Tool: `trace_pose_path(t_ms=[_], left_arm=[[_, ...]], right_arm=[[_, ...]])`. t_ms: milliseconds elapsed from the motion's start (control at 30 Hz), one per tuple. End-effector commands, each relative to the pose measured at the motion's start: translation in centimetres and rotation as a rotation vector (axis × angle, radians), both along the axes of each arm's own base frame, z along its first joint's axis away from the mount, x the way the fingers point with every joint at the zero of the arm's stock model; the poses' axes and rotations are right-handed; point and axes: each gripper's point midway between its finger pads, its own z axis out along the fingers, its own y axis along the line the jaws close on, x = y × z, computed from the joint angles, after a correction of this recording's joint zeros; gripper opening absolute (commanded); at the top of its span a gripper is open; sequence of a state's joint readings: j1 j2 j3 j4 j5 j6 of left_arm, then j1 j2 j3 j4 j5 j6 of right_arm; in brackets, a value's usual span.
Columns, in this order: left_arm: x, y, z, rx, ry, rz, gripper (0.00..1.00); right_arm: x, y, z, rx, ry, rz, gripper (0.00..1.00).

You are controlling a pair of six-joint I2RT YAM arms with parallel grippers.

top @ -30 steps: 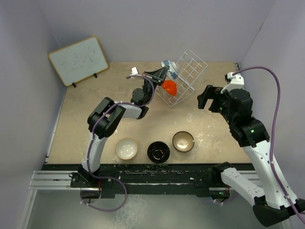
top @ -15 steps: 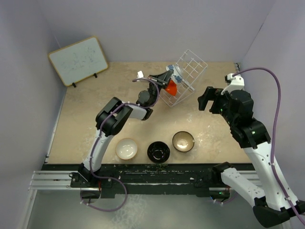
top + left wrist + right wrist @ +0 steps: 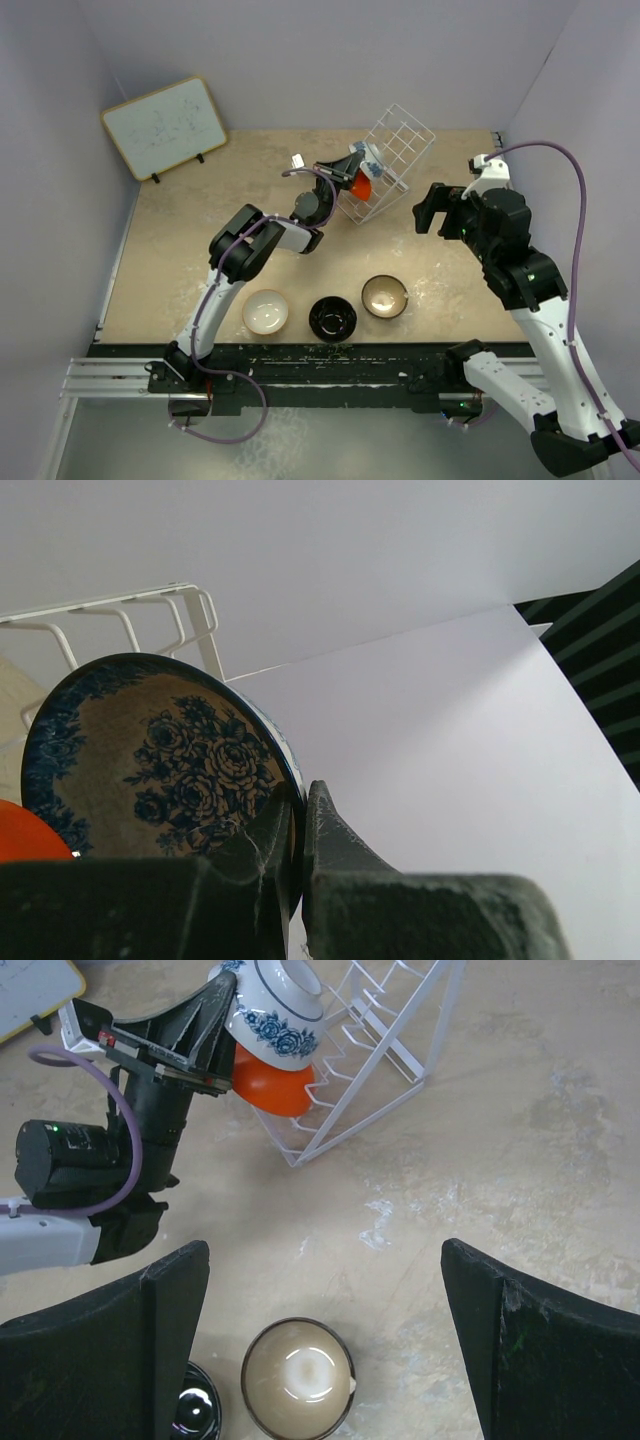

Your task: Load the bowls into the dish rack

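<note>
My left gripper (image 3: 352, 163) is shut on the rim of the blue-patterned bowl (image 3: 150, 760) and holds it on edge at the white wire dish rack (image 3: 395, 160), just above the orange bowl (image 3: 360, 186) that sits in the rack. The right wrist view shows the patterned bowl (image 3: 280, 1005) over the orange bowl (image 3: 272, 1088) at the rack (image 3: 375, 1050). My right gripper (image 3: 325, 1290) is open and empty above the table, right of the rack. The cream-white bowl (image 3: 266, 312), the glossy black bowl (image 3: 332, 318) and the tan bowl (image 3: 384, 297) stand in a row near the front edge.
A whiteboard with a wooden frame (image 3: 165, 127) leans at the back left. Purple walls close the table on three sides. A black rail (image 3: 300, 365) runs along the near edge.
My left gripper has carried the blue-patterned bowl to the right, further into the rack above the orange bowl. The right arm has barely moved.
</note>
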State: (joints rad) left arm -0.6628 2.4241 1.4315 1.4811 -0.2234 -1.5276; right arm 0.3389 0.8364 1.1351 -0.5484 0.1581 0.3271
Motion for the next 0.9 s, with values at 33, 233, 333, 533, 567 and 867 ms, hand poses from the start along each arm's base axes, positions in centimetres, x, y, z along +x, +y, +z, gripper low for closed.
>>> trace_pose_path(t_ms=[33,233,333,533,567,867], left_arm=[[-2.0,1.5,6.0,-0.166,-0.159,-0.006,0.0],[-1.9,2.1,5.1,-0.158,-0.127,0.012,0.0],[-1.6,2.3,4.4,-0.172,-0.107,0.007,0.0],[-1.5,2.2,4.4,-0.183,-0.104,0.001,0.0],[-1.6,2.2,4.4,-0.181,-0.104,0.0,0.0],[-1.6,2.4,3.5,-0.172,-0.08,0.002,0.0]], right_arm=[[0.0,0.1,1.5,0.0,-0.037,0.021,1.0],[0.0,0.3,1.2,0.005,-0.032,0.025,1.0],[0.1,0.4,1.1,0.007,-0.028,0.029,1.0],[0.0,0.3,1.0,0.005,-0.026,0.027,1.0],[0.0,0.3,1.0,0.005,-0.025,0.027,1.0],[0.1,0.5,0.8,0.01,-0.023,0.034,1.0]])
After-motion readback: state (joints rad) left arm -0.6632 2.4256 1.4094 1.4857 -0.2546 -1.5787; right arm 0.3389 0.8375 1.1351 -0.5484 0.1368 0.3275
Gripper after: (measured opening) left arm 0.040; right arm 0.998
